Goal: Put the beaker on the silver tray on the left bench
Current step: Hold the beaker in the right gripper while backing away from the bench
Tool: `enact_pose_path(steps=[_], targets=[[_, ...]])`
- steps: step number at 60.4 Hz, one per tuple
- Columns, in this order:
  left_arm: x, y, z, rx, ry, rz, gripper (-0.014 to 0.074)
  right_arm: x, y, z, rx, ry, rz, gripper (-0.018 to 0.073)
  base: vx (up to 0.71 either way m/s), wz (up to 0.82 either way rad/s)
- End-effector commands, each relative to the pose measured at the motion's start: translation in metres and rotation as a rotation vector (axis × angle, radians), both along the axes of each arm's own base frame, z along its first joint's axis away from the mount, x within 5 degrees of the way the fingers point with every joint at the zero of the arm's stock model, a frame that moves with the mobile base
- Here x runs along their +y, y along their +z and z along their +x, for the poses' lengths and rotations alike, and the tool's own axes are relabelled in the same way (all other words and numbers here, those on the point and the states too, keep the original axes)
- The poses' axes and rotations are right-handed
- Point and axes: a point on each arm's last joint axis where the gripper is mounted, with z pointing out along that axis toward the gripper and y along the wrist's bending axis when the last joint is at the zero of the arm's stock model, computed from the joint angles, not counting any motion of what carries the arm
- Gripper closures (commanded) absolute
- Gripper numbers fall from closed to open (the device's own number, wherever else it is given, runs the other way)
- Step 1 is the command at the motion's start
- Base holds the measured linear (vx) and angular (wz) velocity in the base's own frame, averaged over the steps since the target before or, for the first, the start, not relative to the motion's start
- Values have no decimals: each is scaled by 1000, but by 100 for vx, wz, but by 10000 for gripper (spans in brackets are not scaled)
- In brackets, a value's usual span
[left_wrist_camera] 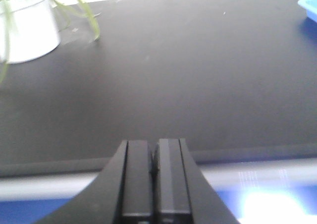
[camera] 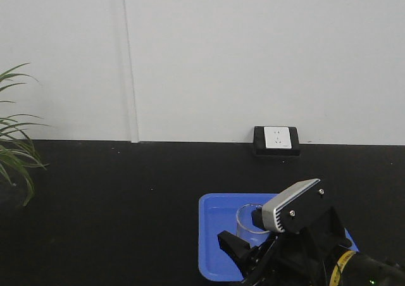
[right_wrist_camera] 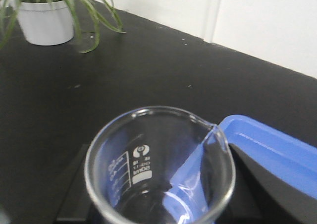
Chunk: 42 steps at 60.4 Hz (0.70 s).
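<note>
Left jaws: pressed together. The two black fingers [left_wrist_camera: 136, 189] lie flat against each other with nothing between them. They hang at the near edge of the tabletop [left_wrist_camera: 163, 85] and point across it toward the back edge.

Right jaws: spread about as wide as the beaker [right_wrist_camera: 131, 172], with one dark finger [right_wrist_camera: 74, 194] on each side of the glass. They press the glass and grip it.

Beaker: clear and upright, mouth up, with white graduation marks on the wall. It looks empty. The pouring lip is turned toward the blue tray [camera: 215, 235]. The beaker sits in the gap of the right jaws, directly in front of the grey wrist camera [camera: 294, 205].

From the front the beaker shows over the blue tray, which lies well back from the tabletop's near edge, right of the middle. It is held up clear of the tray floor.

Further out: a leafy green plant in a white pot [right_wrist_camera: 47, 23] stands toward the left end of the tabletop, well apart from the tray. A white socket in a black frame [camera: 276, 140] sits on the back edge against the white wall [camera: 253, 58].
</note>
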Motion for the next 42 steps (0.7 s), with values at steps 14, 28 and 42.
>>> enact_pose_path(steps=[14,28,42], targets=[[-1,1,2,-68,-10,-5,595,2,23,-2,-99,26,80,573,-27,5],[-1,1,2,-68,-10,-5,595,2,23,-2,-98,26,79,573,-30,1],[-1,1,2,-68,-10,-5,595,2,23,-2,-98,26,79,573,-33,-4]])
